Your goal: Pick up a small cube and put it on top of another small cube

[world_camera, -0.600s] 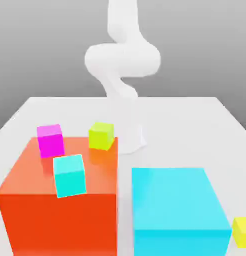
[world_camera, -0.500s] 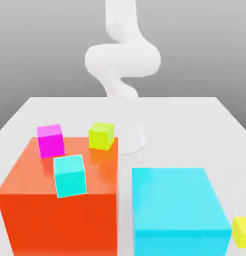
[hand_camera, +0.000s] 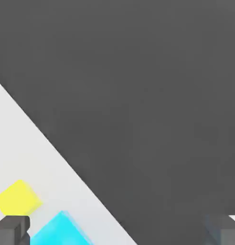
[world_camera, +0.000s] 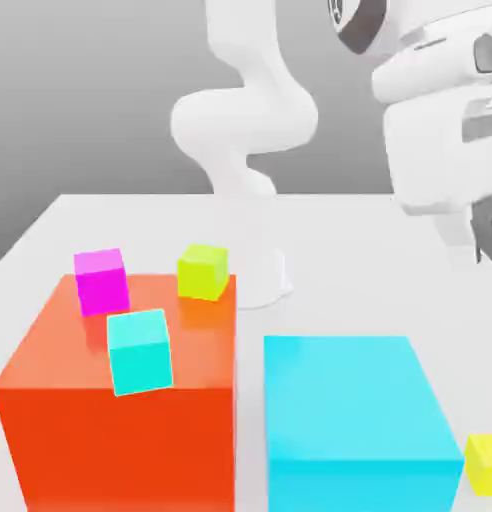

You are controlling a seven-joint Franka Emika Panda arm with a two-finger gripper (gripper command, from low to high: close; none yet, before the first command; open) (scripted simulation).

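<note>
A small bright-yellow cube [world_camera: 485, 464] rests on the white table at the exterior view's lower right edge, beside the big cyan block [world_camera: 358, 420]. High above it, at that view's upper right, hangs my white hand with its gripper [world_camera: 468, 240]. The hand view looks down on the same yellow cube [hand_camera: 17, 198] and a corner of the cyan block [hand_camera: 59, 232]. My gripper [hand_camera: 117, 232] is open there, its two dark fingertips [hand_camera: 12, 229] standing far apart with nothing between them.
On the big red block [world_camera: 120, 400] sit a lime-yellow cube [world_camera: 203, 271], a magenta cube [world_camera: 100, 281] and a tilted small cyan cube [world_camera: 140, 350]. The arm's base [world_camera: 260, 275] stands behind them. The table's edge [hand_camera: 67, 162] runs close to the yellow cube.
My hand has swung into the exterior view at the upper right, where before only the arm's lower links showed. The cubes and blocks have not moved.
</note>
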